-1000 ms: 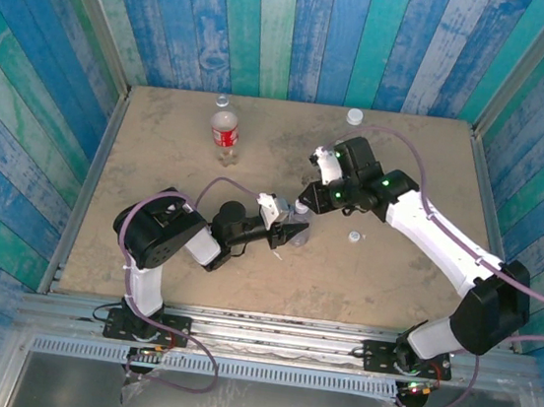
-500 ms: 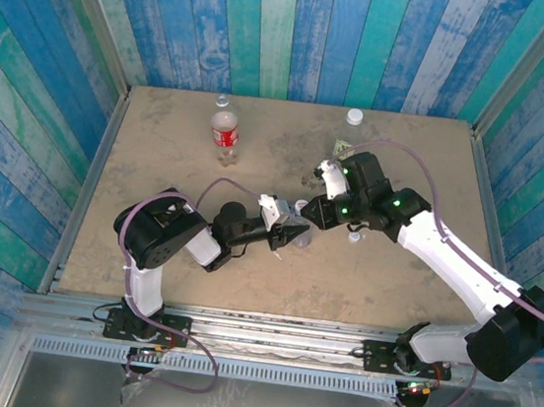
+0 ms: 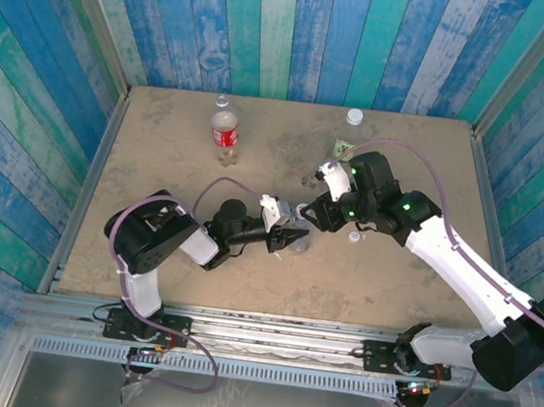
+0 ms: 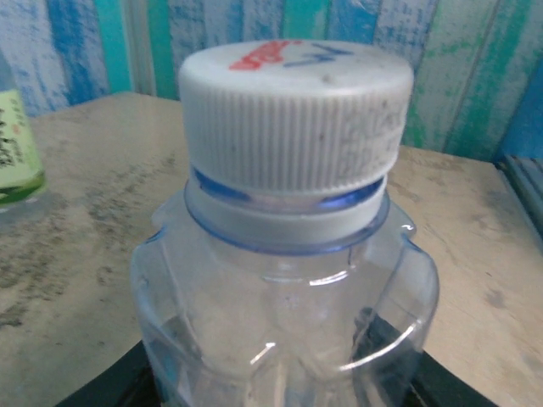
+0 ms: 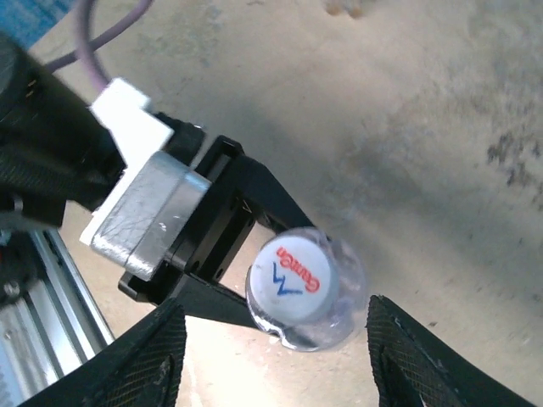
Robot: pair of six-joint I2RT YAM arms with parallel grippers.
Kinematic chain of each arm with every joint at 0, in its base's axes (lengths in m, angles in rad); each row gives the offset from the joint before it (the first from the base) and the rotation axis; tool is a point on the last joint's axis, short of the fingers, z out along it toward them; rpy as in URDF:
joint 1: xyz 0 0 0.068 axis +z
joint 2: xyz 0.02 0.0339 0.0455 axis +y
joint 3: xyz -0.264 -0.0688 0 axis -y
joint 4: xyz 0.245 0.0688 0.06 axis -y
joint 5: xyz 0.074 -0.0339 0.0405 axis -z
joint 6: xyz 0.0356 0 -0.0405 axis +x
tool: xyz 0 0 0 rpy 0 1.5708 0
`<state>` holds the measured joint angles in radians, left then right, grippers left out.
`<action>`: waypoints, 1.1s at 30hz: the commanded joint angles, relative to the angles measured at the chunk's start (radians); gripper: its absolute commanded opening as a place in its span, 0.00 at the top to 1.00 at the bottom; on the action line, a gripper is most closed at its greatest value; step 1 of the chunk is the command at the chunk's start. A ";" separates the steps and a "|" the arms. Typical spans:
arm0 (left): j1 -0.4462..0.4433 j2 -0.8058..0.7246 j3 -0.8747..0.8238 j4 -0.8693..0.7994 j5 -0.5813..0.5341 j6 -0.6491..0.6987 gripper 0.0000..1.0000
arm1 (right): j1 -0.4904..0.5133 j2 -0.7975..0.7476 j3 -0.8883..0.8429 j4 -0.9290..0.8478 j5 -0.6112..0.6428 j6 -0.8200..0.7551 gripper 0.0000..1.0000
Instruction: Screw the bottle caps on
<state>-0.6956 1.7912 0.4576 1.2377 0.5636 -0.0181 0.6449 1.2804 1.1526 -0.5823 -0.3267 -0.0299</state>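
- Right gripper (image 5: 287, 360): pinched shut a second ago, its fingers are now parted on either side of the capped clear bottle (image 4: 288, 322). Its wrist has risen a little and turned.
- Left gripper: clamped on the clear bottle's body, unchanged.
- Bottles, three: the clear bottle; the green-labelled bottle (image 3: 341, 150) just behind the right wrist, newly uncovered; the red-labelled bottle (image 3: 224, 134) well off to that wrist's far left.
- Caps, three: fitted cap (image 4: 293, 119) on the clear bottle; loose cap (image 3: 354, 237) just right of the right gripper; far cap (image 3: 354, 116) well beyond it.

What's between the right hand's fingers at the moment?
The clear bottle, white cap on, held by the left hand; the right wrist view shows the right hand open, fingers apart from it.
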 commanded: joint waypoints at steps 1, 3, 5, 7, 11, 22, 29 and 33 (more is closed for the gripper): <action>0.001 -0.107 0.020 -0.167 0.159 0.037 0.52 | -0.017 -0.046 -0.012 0.004 -0.123 -0.275 0.37; 0.001 -0.133 0.051 -0.256 0.210 0.063 0.52 | -0.021 -0.053 -0.018 0.010 -0.184 -0.342 0.37; 0.001 -0.149 0.058 -0.275 0.228 0.071 0.52 | -0.021 -0.043 -0.011 -0.004 -0.233 -0.387 0.37; 0.001 -0.167 0.058 -0.279 0.239 0.076 0.52 | -0.021 -0.027 0.006 -0.047 -0.280 -0.440 0.36; 0.001 -0.198 0.069 -0.308 0.282 0.080 0.52 | -0.024 -0.009 0.026 -0.100 -0.314 -0.506 0.37; 0.001 -0.280 0.064 -0.377 0.290 0.119 0.51 | -0.033 0.022 0.034 -0.134 -0.318 -0.517 0.56; 0.002 -0.289 0.059 -0.387 0.283 0.120 0.51 | -0.033 0.037 0.048 -0.159 -0.344 -0.514 0.71; 0.001 -0.280 0.058 -0.369 0.251 0.105 0.51 | -0.033 0.043 0.044 -0.162 -0.357 -0.505 0.73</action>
<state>-0.6956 1.5517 0.5049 0.8661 0.8413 0.0814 0.6128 1.3132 1.1744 -0.7151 -0.6323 -0.5411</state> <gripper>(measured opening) 0.489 0.331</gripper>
